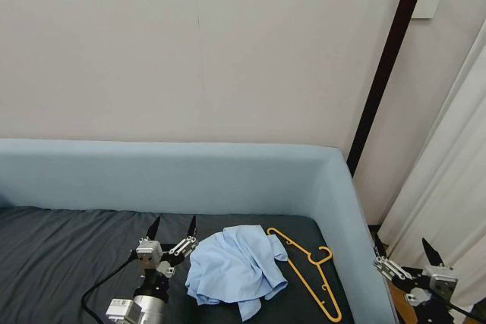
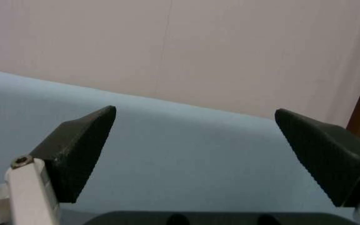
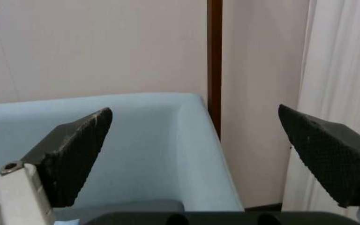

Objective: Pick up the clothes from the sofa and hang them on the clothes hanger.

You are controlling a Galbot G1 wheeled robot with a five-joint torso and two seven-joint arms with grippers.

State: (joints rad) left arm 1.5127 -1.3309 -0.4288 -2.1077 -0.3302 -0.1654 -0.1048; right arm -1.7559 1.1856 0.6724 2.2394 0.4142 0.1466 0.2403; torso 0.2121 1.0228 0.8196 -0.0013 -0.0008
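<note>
Facing the blue sofa [image 1: 152, 180], we judge the task at its first step, reaching for the crumpled blue shirt [image 1: 235, 267], which lies on the seat with the yellow hanger [image 1: 307, 275] just beside it at 3 o'clock. Our left gripper [image 1: 175, 227] hovers released at the shirt's 9 o'clock; our right gripper [image 1: 400, 252], also spread wide, hangs farther out at 3 o'clock. Next, we reckon, the right must reach in over the sofa and close.

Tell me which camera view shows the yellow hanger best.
The head view: the yellow hanger lies flat on the dark seat, right of the blue shirt. Both wrist views aim higher, past the left gripper and right gripper, at the sofa backrest and wall.
</note>
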